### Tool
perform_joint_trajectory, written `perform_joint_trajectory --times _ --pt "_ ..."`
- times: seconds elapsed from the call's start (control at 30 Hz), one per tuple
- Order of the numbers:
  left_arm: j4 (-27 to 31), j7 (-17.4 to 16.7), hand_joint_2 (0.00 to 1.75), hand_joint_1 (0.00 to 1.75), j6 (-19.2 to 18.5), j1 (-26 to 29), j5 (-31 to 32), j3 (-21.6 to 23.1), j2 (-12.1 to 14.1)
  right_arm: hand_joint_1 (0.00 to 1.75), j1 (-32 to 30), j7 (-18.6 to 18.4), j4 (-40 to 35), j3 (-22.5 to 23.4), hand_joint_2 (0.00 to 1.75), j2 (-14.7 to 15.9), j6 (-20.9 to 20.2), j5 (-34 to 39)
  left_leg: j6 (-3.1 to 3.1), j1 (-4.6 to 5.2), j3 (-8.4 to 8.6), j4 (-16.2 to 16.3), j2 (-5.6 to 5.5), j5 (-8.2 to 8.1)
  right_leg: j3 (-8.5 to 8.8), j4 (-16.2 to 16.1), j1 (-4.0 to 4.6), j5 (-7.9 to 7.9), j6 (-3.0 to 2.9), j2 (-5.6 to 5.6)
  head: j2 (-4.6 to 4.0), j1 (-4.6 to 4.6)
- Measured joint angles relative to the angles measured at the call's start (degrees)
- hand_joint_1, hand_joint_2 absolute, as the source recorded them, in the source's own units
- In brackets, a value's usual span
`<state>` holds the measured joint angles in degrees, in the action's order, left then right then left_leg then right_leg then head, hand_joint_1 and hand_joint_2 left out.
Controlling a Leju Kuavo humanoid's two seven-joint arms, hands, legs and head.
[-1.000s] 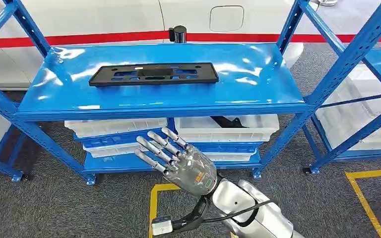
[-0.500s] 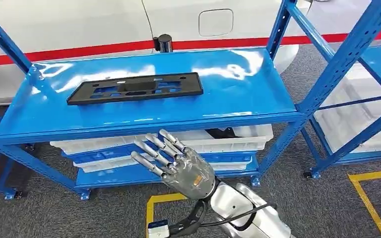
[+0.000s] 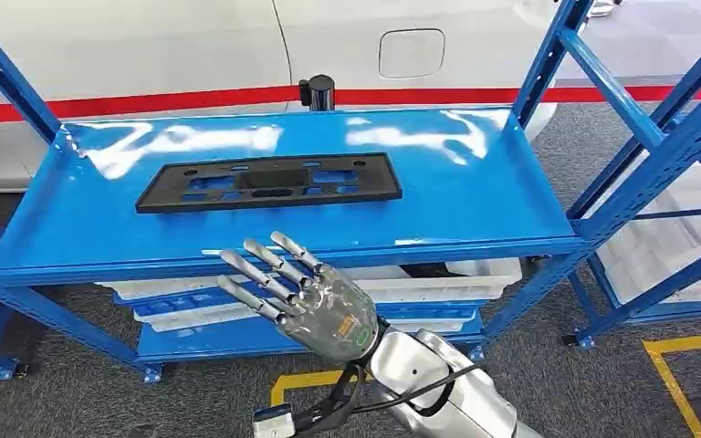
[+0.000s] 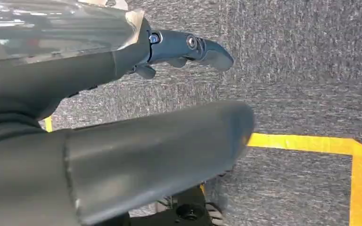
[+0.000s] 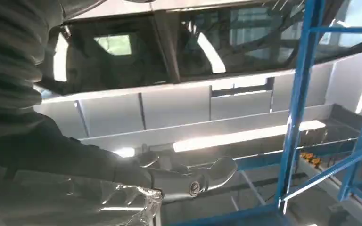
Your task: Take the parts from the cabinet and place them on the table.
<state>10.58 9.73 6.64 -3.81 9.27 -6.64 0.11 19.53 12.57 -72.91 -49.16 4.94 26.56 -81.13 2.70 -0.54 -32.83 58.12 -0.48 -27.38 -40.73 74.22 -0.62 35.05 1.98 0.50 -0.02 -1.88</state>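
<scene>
Shelving [image 3: 475, 196] first: blue painted steel rack, glossy top shelf with glare patches, perforated angled uprights at the corners. Whole frame has shifted versus half a second ago, with rack, car and floor all moving together, so that's camera/body motion, not the part moving. Shelf now sits more centred and its front edge lower in frame; my read is the robot is squaring up for the reach.

White car body [image 3: 146, 46] behind the rack, smooth panel with a fuel flap, a red barrier belt strung in front of it. Grey carpeted floor with yellow tape marks [image 3: 685, 365].

Lower shelves carry white translucent plastic bins [image 3: 447, 274], ribbed rims, stacked flat.

Part [image 3: 269, 181]: flat black plastic plate, long rectangle with several cut-out slots, matte. Lies flat on the top shelf, left of centre, long side parallel to the front edge, well clear of all edges. Untouched.

Right hand [image 3: 306, 297]: silver fingers, clear shell over the palm, fingers spread and straight, holding nothing. It has risen relative to the shelf and now overlaps the front edge, just short of the part. Not touching either, as far as I can tell.

Left hand [image 4: 122, 141]: dark and smooth in its wrist view over the carpet; one finger extended, nothing held that I can see, spread not readable.

Task is at the reach stage, nothing picked yet.
</scene>
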Motion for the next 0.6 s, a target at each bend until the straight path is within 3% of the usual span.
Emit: perform_joint_trajectory --times 0.03,0.1,0.13,0.17,0.2,0.23,0.27,0.3,0.33,0.4,0.5,0.53,0.57,0.6 --pt "0.0 0.0 0.00 0.00 0.0 0.0 0.0 0.0 0.0 0.00 0.0 0.0 0.2 -0.2 1.75 0.0 0.0 0.3 -0.10 -0.02 0.61 0.0 -0.11 -0.48 0.32 -2.7 -0.07 -1.67 0.49 -0.01 0.00 -0.02" --pt "0.0 0.1 0.00 0.00 0.0 0.0 0.3 0.0 -0.1 0.00 0.2 0.1 0.5 -0.6 1.75 -0.2 0.0 1.0 -0.51 -0.05 2.25 0.0 -0.27 -1.63 3.22 -12.1 -0.14 -7.83 2.14 -0.15 0.00 -0.02" --pt "0.0 0.1 0.00 0.00 0.0 0.0 0.3 0.0 -0.1 0.00 0.2 0.2 0.6 -0.9 1.75 -0.3 0.0 1.2 -0.84 -0.02 2.23 -0.1 -0.26 -2.22 4.08 -14.7 -0.11 -10.66 2.12 -0.43 0.00 -0.04" --pt "0.0 0.1 0.00 0.00 0.0 -0.1 0.4 0.0 -0.1 0.00 0.3 0.2 0.9 -1.1 1.75 -0.4 -0.2 1.4 -1.28 0.13 3.15 0.0 -0.40 -2.64 3.90 -15.0 0.17 -8.47 0.26 -0.74 0.00 0.09" --pt "0.0 0.1 0.00 0.00 0.0 -0.1 0.4 0.0 -0.1 0.00 0.4 0.3 0.9 -1.2 1.75 -0.5 -0.2 1.4 -1.75 0.15 2.99 -0.3 -0.33 -2.95 4.72 -14.8 0.68 -9.14 -0.39 -0.66 0.00 0.04" --pt "0.0 0.1 0.00 0.00 0.0 -0.1 0.4 0.0 -0.1 0.00 0.3 0.3 0.9 -1.3 1.75 -0.5 -0.2 1.4 -2.10 0.13 3.55 0.2 -0.24 -2.94 4.69 -15.0 0.48 -9.35 -1.16 -0.47 0.00 0.09" --pt "0.0 0.1 0.00 0.00 0.0 0.0 0.4 0.0 -0.1 0.00 0.4 0.4 1.0 -1.4 1.75 -0.7 -0.2 1.4 -2.18 0.10 3.92 0.1 -0.17 -2.96 5.22 -15.0 0.44 -9.13 -1.55 -0.38 0.00 0.04" --pt "0.0 0.1 0.00 0.00 0.0 -0.1 0.5 0.0 0.0 0.00 0.4 0.4 1.0 -1.4 1.75 -1.0 -0.2 1.5 -2.45 0.03 3.91 0.6 -0.08 -3.34 6.14 -15.3 -0.11 -9.10 -1.88 -0.27 0.00 0.09" --pt "0.0 0.1 0.00 0.00 0.0 -0.1 0.6 0.0 -0.2 0.00 0.6 0.7 1.0 -1.5 1.75 -1.2 -0.2 1.8 -2.64 -0.05 3.28 2.2 0.07 -3.54 6.85 -15.4 -0.10 -8.76 -2.37 -0.33 0.00 0.07" --pt "0.0 0.0 0.00 0.00 0.0 -0.3 0.8 0.0 -0.3 0.00 0.8 1.1 1.2 -1.8 1.75 -1.7 -0.5 2.4 -3.20 -0.16 -1.84 10.5 0.24 -5.86 7.53 -15.4 -0.06 -8.26 -3.09 -0.36 0.00 0.31" --pt "0.0 -0.4 0.00 0.00 0.3 -0.1 0.9 0.0 -0.3 0.00 0.7 1.5 1.4 -2.4 1.75 -1.9 -1.0 3.0 -3.55 -0.17 -7.22 17.2 0.24 -9.26 7.88 -15.4 0.16 -7.76 -3.40 -0.24 0.00 0.33" --pt "0.0 -0.6 0.00 0.00 0.5 -0.1 1.0 0.0 -0.3 0.00 0.7 1.8 1.5 -2.7 1.75 -2.0 -1.4 3.4 -3.50 -0.17 -8.51 17.4 0.25 -8.64 8.12 -15.4 0.25 -7.52 -3.37 -0.05 0.00 0.31" --pt "0.0 -1.0 0.00 0.00 1.0 -0.1 1.1 0.0 -0.3 0.00 0.8 1.9 1.7 -2.9 1.75 -2.1 -1.7 4.0 -3.31 -0.16 -8.56 15.3 0.27 -6.28 8.48 -15.4 0.31 -7.17 -3.24 0.08 0.00 0.33" --pt "0.0 -1.4 0.00 0.00 1.5 -0.1 1.4 0.0 -0.3 0.00 0.8 2.1 1.9 -3.1 1.75 -2.4 -2.2 4.6 -3.00 -0.13 -7.44 11.3 0.27 -3.07 8.96 -15.4 0.43 -6.85 -3.25 0.18 0.00 0.31"
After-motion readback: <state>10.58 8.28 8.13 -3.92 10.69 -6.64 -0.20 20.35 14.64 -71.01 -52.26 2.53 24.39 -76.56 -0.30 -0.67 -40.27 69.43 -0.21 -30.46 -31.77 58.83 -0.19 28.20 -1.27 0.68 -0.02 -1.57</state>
